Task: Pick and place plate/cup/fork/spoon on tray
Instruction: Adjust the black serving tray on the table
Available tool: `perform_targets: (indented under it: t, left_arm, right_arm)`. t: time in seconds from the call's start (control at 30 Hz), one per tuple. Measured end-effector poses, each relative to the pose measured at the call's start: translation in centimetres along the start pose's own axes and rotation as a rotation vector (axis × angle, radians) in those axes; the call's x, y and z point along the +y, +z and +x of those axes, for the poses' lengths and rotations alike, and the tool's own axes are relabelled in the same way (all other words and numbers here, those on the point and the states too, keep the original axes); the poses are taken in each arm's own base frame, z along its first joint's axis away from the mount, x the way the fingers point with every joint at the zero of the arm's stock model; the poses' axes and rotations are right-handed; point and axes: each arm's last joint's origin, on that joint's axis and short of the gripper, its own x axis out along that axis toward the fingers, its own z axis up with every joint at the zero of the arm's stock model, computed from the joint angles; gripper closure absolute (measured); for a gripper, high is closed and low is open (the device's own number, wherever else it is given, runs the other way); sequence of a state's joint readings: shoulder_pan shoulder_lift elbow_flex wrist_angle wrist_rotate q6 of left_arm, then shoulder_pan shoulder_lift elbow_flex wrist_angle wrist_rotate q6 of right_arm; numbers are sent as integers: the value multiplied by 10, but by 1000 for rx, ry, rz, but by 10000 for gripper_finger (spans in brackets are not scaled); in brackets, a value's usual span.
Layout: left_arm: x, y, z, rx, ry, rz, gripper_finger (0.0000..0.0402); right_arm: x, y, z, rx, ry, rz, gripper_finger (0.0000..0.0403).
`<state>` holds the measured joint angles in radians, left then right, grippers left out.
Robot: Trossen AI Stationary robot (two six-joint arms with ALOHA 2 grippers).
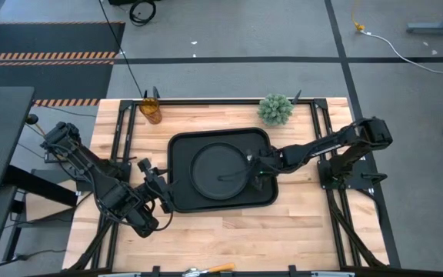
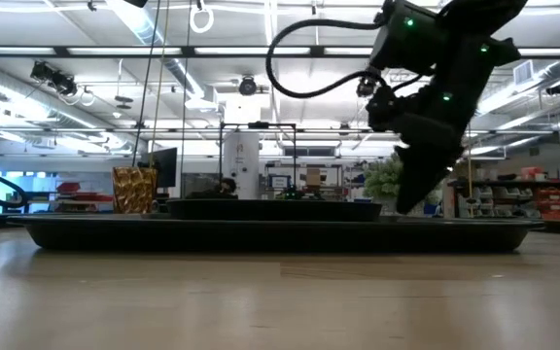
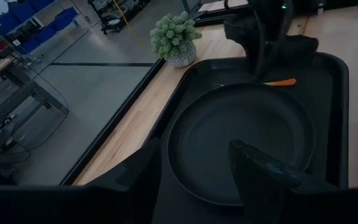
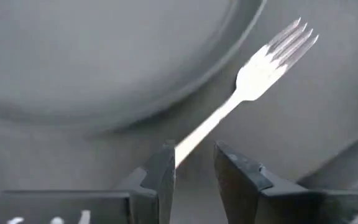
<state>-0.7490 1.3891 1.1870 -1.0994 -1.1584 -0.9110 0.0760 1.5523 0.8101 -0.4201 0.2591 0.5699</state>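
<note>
The black tray [image 1: 179, 201] lies mid-table with the round plate [image 1: 214, 171] flat on it. The fork [image 4: 272, 59] lies on the tray floor between the plate and the tray's right rim; its orange handle [image 3: 281, 81] points toward the near edge. My right gripper [image 1: 254, 167] points down over the fork's shank with its fingers a narrow gap apart [image 4: 195, 163]. My left gripper [image 1: 157, 187] is open and empty at the tray's left rim, facing the plate [image 3: 241, 137]. The amber cup [image 1: 151, 110] stands upright at the far left. My right gripper comes from above, and the fork's metal shank [image 4: 191, 137] runs in under the tip of one finger [image 4: 163, 171]. The gap between the fingers shows part of the shank and tray. I cannot tell whether that finger touches the fork.
A spiky green plant [image 1: 275, 109] stands at the far edge, right of the tray. An orange-handled utensil [image 1: 210, 268] lies at the table's near edge; its metal head shows at the handle's left end. Bare wood lies near the tray's front and on its left.
</note>
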Motion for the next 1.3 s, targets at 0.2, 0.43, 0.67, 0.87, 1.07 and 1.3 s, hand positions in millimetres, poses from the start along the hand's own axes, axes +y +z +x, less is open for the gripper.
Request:
perform_targets:
  t: [0.2,0.43,0.67,0.87,1.07,1.3]
  left_arm:
    - [0,0,0,-1,-1,-4,209]
    - [2,2,6,1,26,-27,209]
    - [7,4,24,161,-10,-138,210]
    - [10,6,51,354,-55,-223,210]
    - [6,1,70,499,-121,-148,210]
    - [-19,-1,70,464,-194,-140,210]
  right_arm:
    - [4,-16,-4,88,-52,-87,288]
    - [12,-23,-7,115,-22,-104,288]
    - [15,-26,-8,143,28,-158,288]
    - [16,-27,-8,180,77,-231,288]
    - [16,-28,-8,185,78,-278,288]
    - [13,-29,-8,195,47,-277,288]
